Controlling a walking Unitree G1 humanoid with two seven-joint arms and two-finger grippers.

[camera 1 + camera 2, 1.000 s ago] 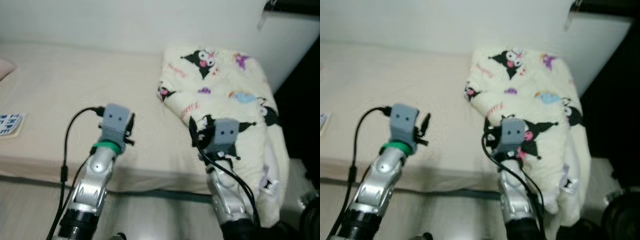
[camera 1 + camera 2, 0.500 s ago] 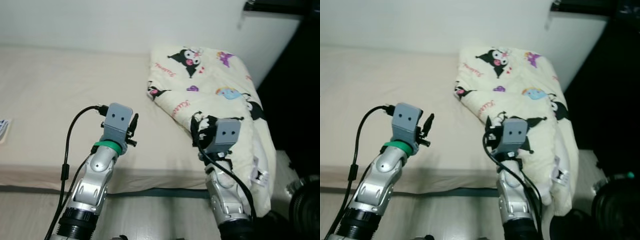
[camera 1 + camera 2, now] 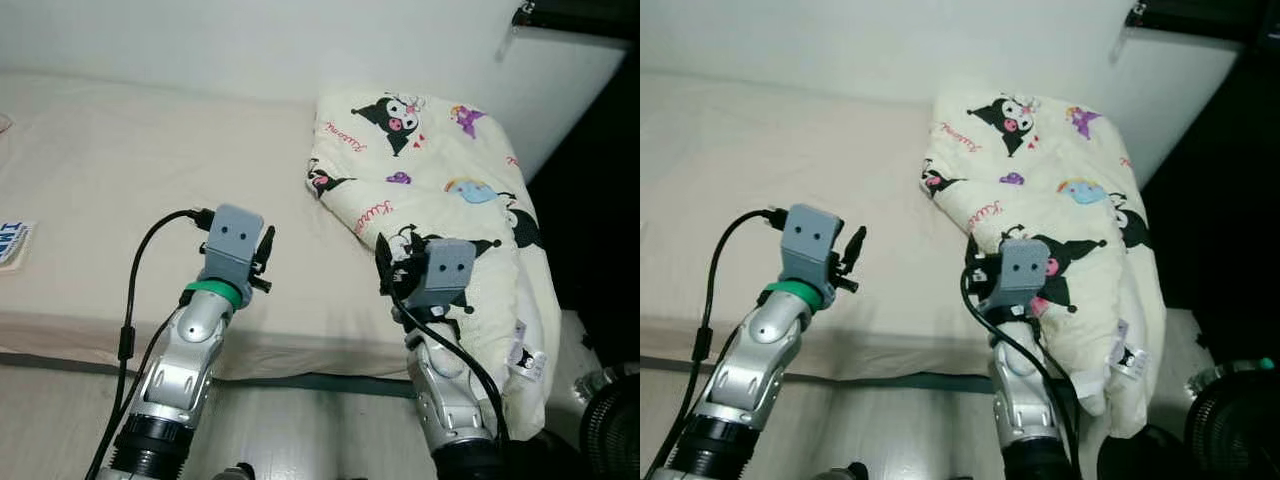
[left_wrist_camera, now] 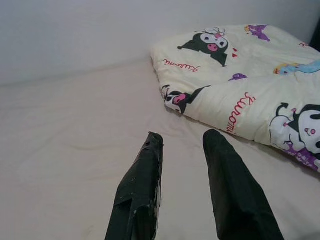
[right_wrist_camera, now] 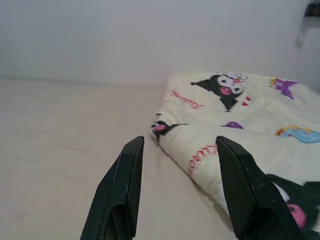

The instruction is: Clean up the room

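My left gripper (image 4: 182, 137) released over the bare bed (image 3: 120, 170), folded cartoon-print blanket (image 4: 240, 75) ahead and to the right of its fingers, my right gripper (image 5: 177, 142) released too, blanket edge just past its fingertips (image 5: 225, 145).

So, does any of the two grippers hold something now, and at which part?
Nothing is held. The left gripper and the right gripper are both open above the bed, beside the blanket.
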